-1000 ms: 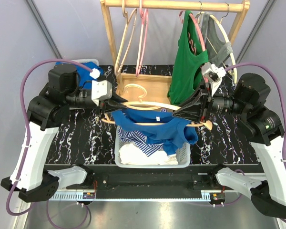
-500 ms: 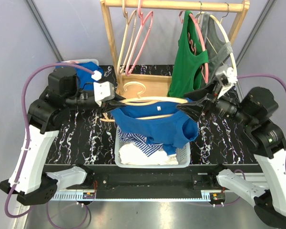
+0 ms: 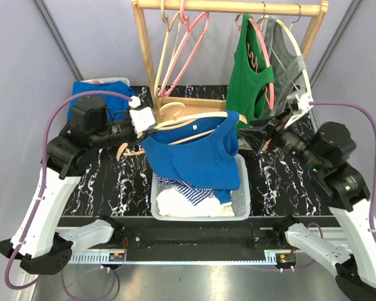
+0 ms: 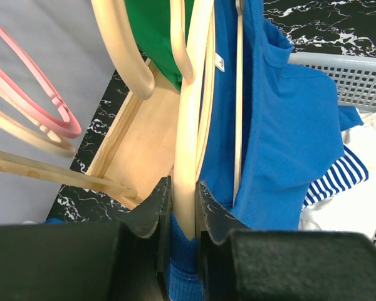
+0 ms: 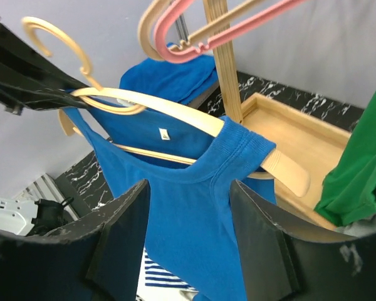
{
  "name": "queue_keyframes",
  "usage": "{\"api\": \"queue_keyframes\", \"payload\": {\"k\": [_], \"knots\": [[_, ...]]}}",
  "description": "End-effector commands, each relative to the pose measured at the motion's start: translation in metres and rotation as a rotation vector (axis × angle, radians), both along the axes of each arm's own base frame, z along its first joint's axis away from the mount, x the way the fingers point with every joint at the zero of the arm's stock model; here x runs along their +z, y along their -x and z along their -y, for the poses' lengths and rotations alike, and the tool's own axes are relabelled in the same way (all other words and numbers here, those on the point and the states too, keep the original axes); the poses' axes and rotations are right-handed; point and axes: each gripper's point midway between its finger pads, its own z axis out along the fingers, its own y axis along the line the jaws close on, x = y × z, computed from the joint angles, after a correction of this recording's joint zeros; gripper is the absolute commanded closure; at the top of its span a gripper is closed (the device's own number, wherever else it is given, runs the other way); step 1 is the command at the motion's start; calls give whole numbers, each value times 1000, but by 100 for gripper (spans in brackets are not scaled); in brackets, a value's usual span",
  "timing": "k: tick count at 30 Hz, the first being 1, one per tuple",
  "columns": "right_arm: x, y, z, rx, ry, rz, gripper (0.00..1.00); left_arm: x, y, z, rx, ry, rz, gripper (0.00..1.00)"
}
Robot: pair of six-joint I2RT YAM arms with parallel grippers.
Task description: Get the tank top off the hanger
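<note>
The left claw (image 3: 151, 128) is nearly closed and it holds the left end of the wooden hanger (image 3: 182, 120). In the left wrist view its two fingers (image 4: 151, 213) press on both sides of the hanger (image 4: 187, 125), and a bit of blue cloth sits between them just below the wood.

The blue tank top (image 3: 194, 153) hangs on this hanger, in the air above the white basket (image 3: 243, 188), which stands at the middle of the near edge of the table (image 3: 113, 182). In the right wrist view one strap lies over the hanger's (image 5: 175, 110) right arm, and the bare tip of the wood comes out beyond it.

The right claw (image 3: 250, 135) is partly open and holds nothing. It points at the right end of the hanger from just beside it. Its fingers (image 5: 122, 238) stand well apart, with the tank top (image 5: 188, 207) seen between them but further away. I cannot tell if a fingertip touches the cloth.

Behind, at the far edge, a green top (image 3: 250, 69) hangs on the wooden rack (image 3: 144, 50).
</note>
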Motion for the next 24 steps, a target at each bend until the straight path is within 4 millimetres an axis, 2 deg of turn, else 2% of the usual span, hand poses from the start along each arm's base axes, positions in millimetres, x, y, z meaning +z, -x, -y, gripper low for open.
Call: {"api": "queue_keyframes", "payload": {"k": [1, 8, 11, 18, 22, 24], "knots": [[-10, -12, -8, -7, -43, -46, 37, 41, 1, 2, -5, 74, 136, 100], [-37, -14, -24, 47, -121, -150, 37, 48, 7, 3, -27, 92, 133, 100], [-42, -18, -28, 52, -141, -170, 37, 51, 11, 4, -41, 102, 129, 100], [-45, -35, -34, 36, -171, -159, 36, 51, 17, 5, -62, 105, 122, 100], [-34, -38, -38, 49, -200, -112, 36, 49, 18, 5, -68, 97, 117, 100], [-35, -40, -38, 44, -197, -112, 36, 48, 19, 5, -73, 95, 113, 100]]}}
